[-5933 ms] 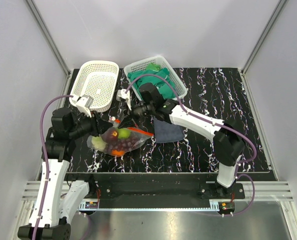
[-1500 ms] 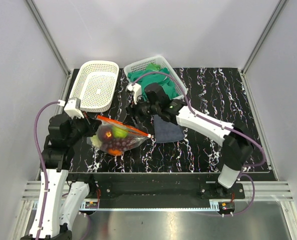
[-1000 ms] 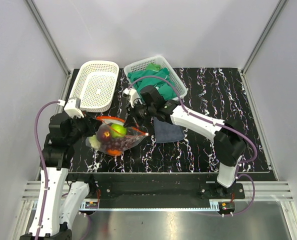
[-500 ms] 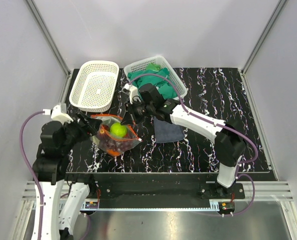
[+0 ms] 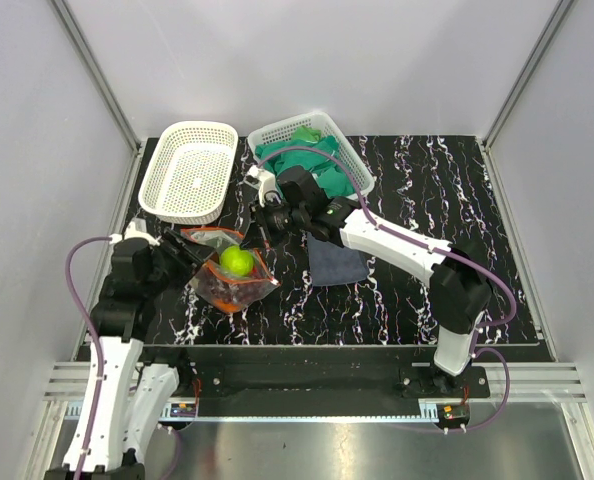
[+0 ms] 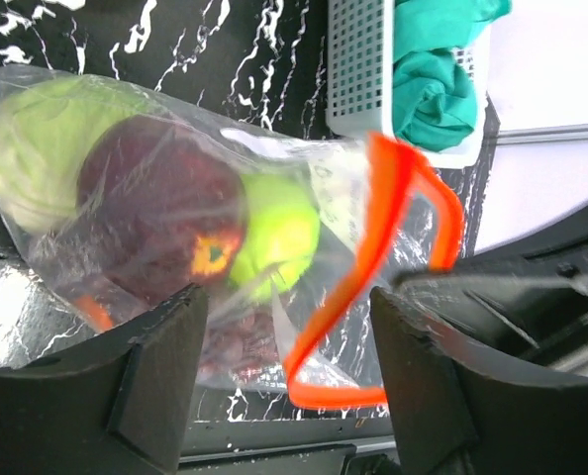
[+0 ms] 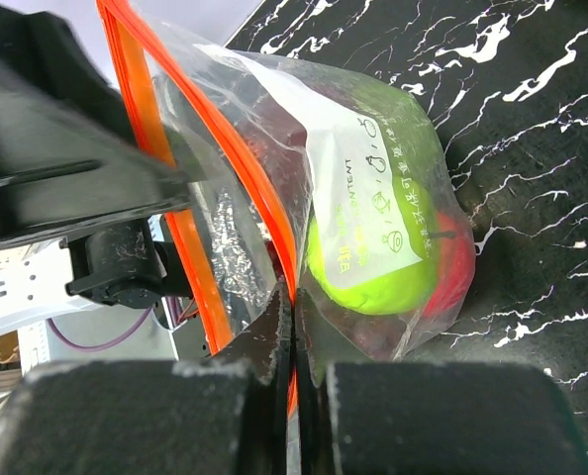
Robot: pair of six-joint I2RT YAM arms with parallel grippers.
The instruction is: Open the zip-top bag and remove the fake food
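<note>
The clear zip-top bag (image 5: 227,285) hangs just above the table with its orange-red zip strip (image 6: 398,213) spread into an open loop. Inside it are a green apple (image 5: 237,261), a dark red apple (image 6: 155,213), a pale green cabbage (image 6: 42,148) and dark grapes. My right gripper (image 5: 259,232) is shut on the far side of the strip, as the right wrist view (image 7: 294,317) shows, next to the green apple (image 7: 383,257). My left gripper (image 5: 187,262) is at the bag's left side, its jaws wide open around the strip (image 6: 294,386).
An empty white basket (image 5: 189,170) stands at the back left. A second white basket (image 5: 355,165) with green cloths is behind the right arm. A dark grey-blue cloth (image 5: 335,265) lies just right of the bag.
The bag's mouth has gone from a flat closed strip to an open loop. My left arm pulled left, then came back toward the bag. The green apple now shows through the mouth.
</note>
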